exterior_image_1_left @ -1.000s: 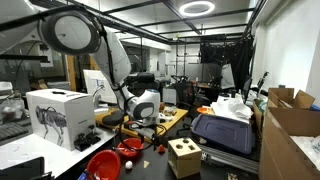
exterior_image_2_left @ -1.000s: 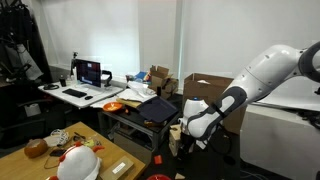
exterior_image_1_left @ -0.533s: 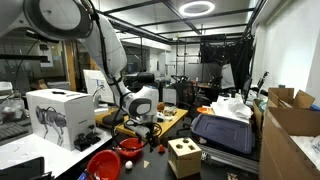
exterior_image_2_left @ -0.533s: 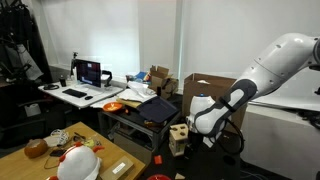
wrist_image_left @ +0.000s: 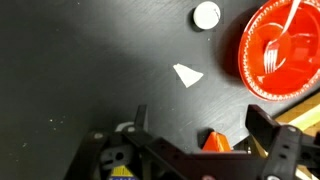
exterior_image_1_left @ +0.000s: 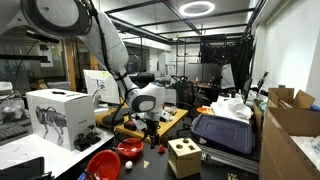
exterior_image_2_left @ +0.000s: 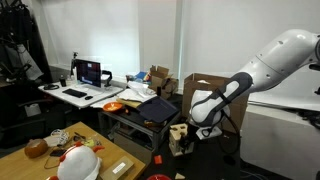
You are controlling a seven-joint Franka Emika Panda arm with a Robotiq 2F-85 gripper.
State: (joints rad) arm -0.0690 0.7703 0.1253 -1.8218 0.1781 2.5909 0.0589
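Pincer: the gripper (wrist_image_left: 200, 128) stood wide open, gripping nothing, above the matte black tabletop (wrist_image_left: 70, 70).
Orange piece (wrist_image_left: 215, 141): small and angular, seen between the jaws; contact unclear.
Triangle (wrist_image_left: 187, 74): flat, white, just beyond.
Ball (wrist_image_left: 206, 14): white, round, farther.
Bowl (wrist_image_left: 250, 62): glossy red, round, with a pale fork (wrist_image_left: 281, 45) inside.

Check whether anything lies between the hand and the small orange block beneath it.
Nothing visible does. In the wrist view the small orange block shows between the fingers of the open hand; the white triangular piece and red round bowl lie further off.
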